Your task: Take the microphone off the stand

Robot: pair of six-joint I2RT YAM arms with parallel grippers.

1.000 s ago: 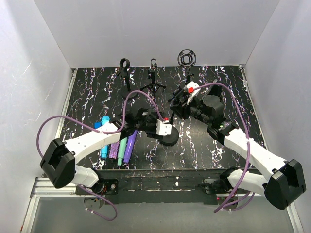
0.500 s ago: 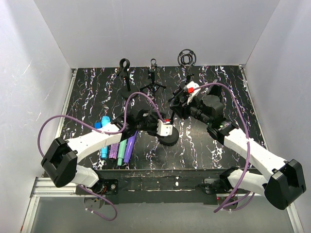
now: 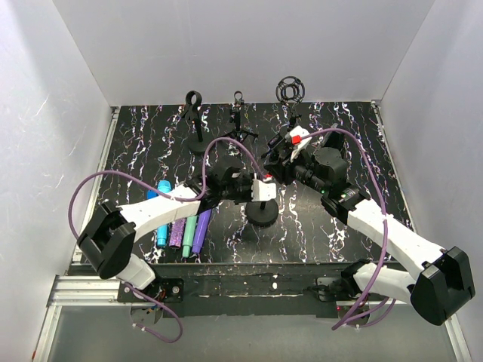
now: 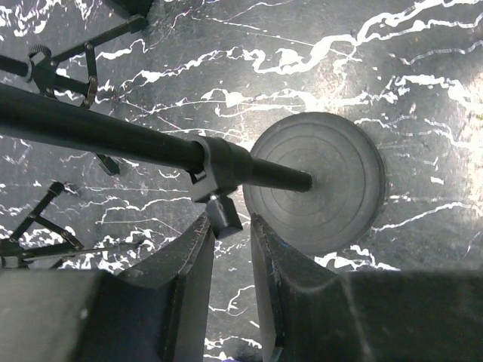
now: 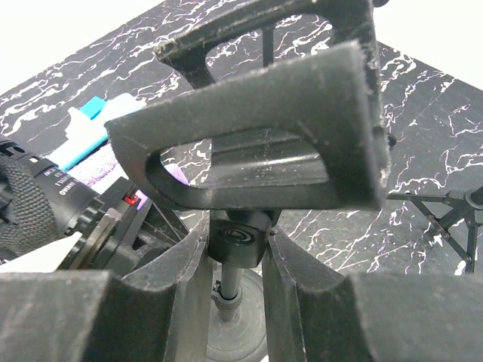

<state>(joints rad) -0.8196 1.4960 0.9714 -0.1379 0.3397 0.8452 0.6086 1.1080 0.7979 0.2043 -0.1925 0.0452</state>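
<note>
Looking down from above, you find the stand near the middle of the marbled table. Your left gripper pinches the knob on the stand's collar. At 1 o'clock of the stand, your right gripper is clamped on the microphone, which sits atop the pole. Coloured cylinders lie at 9 o'clock.

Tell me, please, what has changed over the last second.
The left tool moved away from the base, farther from the arm bases, and now sits at the pole's knob. The right tool stayed on the mic; the base stayed put.
</note>
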